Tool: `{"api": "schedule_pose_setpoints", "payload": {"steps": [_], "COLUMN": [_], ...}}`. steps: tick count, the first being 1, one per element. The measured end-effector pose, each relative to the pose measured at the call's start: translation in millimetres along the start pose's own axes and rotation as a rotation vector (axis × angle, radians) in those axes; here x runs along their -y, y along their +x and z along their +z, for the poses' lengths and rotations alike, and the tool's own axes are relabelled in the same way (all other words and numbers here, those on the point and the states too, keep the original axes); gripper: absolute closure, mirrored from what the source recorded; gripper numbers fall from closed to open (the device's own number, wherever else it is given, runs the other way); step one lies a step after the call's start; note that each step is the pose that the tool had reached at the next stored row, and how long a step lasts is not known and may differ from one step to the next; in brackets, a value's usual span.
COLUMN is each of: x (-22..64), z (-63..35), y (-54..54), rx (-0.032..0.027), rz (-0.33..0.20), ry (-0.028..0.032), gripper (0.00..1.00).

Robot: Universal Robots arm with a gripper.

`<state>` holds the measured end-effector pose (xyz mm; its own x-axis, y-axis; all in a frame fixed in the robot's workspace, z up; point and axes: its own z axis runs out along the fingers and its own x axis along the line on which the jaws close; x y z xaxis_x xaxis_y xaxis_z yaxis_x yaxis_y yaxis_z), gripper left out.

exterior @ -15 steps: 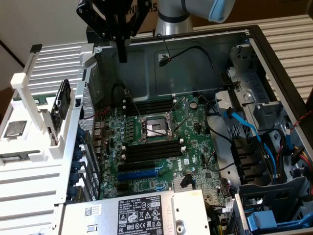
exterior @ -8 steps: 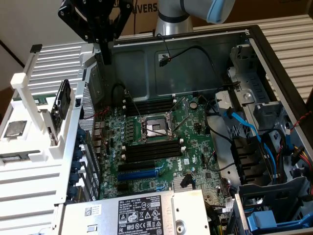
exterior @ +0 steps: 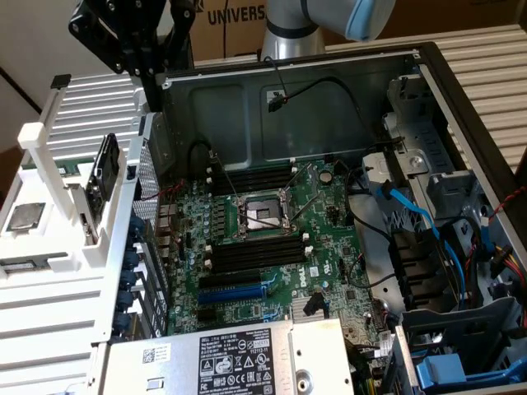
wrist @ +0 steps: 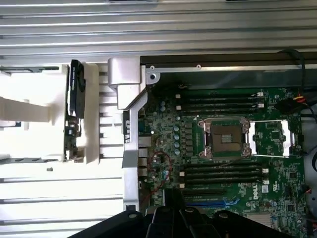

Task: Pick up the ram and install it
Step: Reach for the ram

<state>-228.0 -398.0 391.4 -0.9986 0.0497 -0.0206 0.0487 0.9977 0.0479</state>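
The gripper (exterior: 153,97) is clenched empty at one o'clock from the ram (exterior: 103,177), which could be knocked if approached unopened.

"UNIVERS" on box (exterior: 235,20), "DELL" on mobo (wrist: 188,144)

A green motherboard (exterior: 325,218) lies inside the open computer case (exterior: 329,107).
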Motion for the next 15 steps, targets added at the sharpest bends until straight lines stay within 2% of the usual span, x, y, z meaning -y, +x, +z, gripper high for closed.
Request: {"api": "schedule_pose_setpoints", "payload": {"steps": [3, 7, 15], "x": [0.3, 1.2, 2.5], "z": [0.0, 0.0, 0.6], "y": [6.7, 23.5, 49.5], "rx": [-0.0007, -0.0017, -0.0026], "rz": [-0.015, -0.034, -0.053], "ry": [-0.0003, -0.0007, -0.0011], "gripper": [0.9, 0.9, 0.9]}}
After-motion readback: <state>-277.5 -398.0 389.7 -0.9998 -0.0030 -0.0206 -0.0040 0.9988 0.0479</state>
